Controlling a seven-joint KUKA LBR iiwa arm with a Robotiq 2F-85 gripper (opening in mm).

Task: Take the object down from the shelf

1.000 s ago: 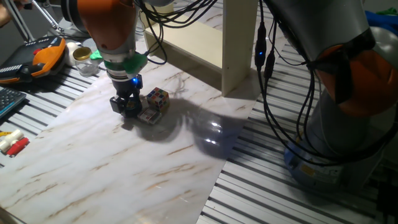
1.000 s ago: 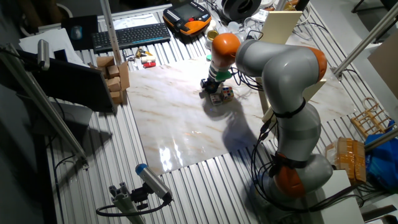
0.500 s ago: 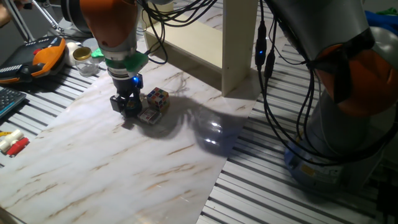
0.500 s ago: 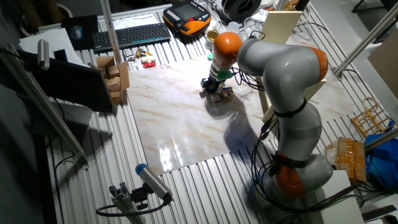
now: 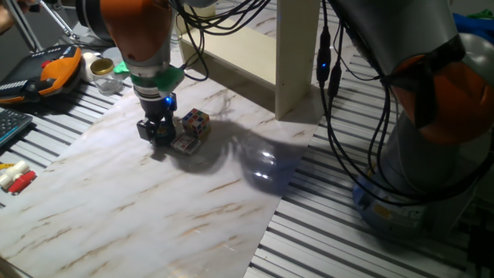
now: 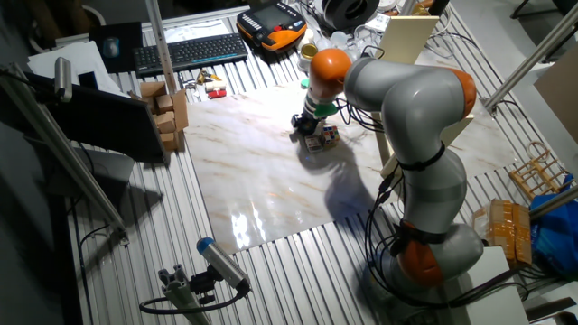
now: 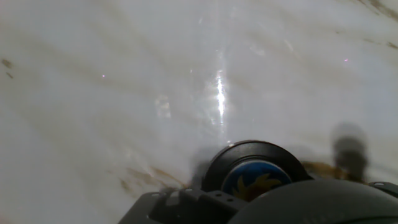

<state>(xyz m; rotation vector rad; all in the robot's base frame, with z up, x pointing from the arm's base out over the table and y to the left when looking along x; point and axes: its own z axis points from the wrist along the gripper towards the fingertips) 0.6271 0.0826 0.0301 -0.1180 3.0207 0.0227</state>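
Observation:
The object [image 7: 255, 177] is a small round black tin with a blue and yellow label. It sits low on the marble board [image 5: 154, 208], filling the bottom of the hand view. My gripper [image 5: 157, 133] is down at the board with its fingers on either side of the tin, shut on it. The other fixed view shows the gripper [image 6: 305, 128] at the board's far side. The pale beige shelf [image 5: 247, 58] stands behind and to the right, and the tin is off it. The shelf's upright panel [image 6: 408, 41] also shows in the other fixed view.
A colourful puzzle cube [image 5: 195, 121] and a small flat item [image 5: 185, 144] lie just right of the gripper. An orange-black pendant [image 5: 54, 69], a jar [image 5: 100, 68] and red-white pieces [image 5: 17, 179] sit off the board's left. Cables [image 5: 332, 77] hang by the shelf. Cardboard boxes [image 6: 167, 113] stand beside the board.

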